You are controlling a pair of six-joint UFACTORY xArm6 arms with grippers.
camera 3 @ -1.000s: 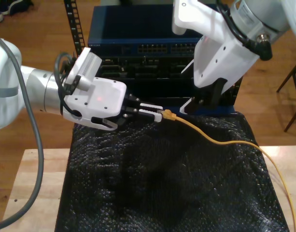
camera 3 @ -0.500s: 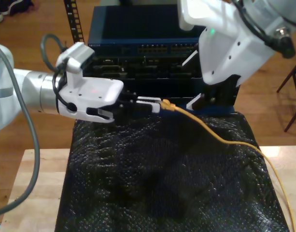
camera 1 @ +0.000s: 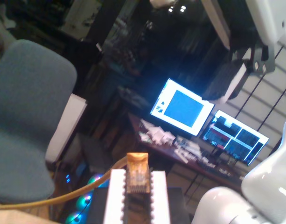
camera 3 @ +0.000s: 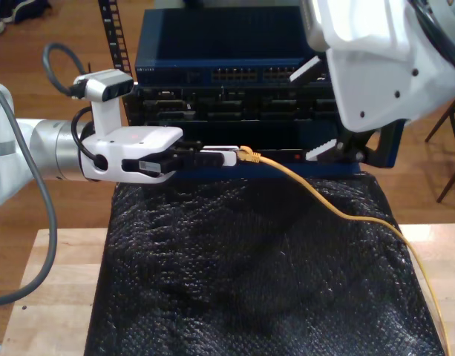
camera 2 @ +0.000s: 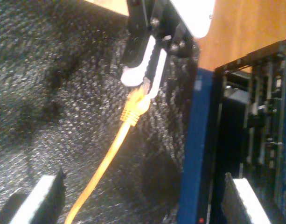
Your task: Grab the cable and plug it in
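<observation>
Grab: done, as far as you can judge. The long, thin yellow-orange network cable [camera 3: 338, 215] is already held at its plug end by my first gripper [camera 3: 231, 156], whose white ribbed fingers [camera 1: 114, 196] are closed on the small clear plastic plug [camera 1: 136, 175].
Plug-in: not yet done. You can see the plug [camera 3: 247, 154] hanging in the air just in front of the dark blue rack-mounted network switch [camera 3: 220, 44], seated in no port.
Cable location: the held end sits above the far edge of the black bubble-textured mat [camera 3: 249, 282]; the rest trails across the mat toward the exterior view's right and off the near edge of the light wooden table [camera 3: 56, 274].
Plug axis: roughly level in the exterior view, in line with the fingers, its clear tip lying between the pads and its strain-relief boot facing the exterior view's right. You would judge it must be turned to face the ports.
Second gripper: my second gripper [camera 3: 338, 148] holds nothing, its jaws apart, near the switch on the exterior view's right.
</observation>
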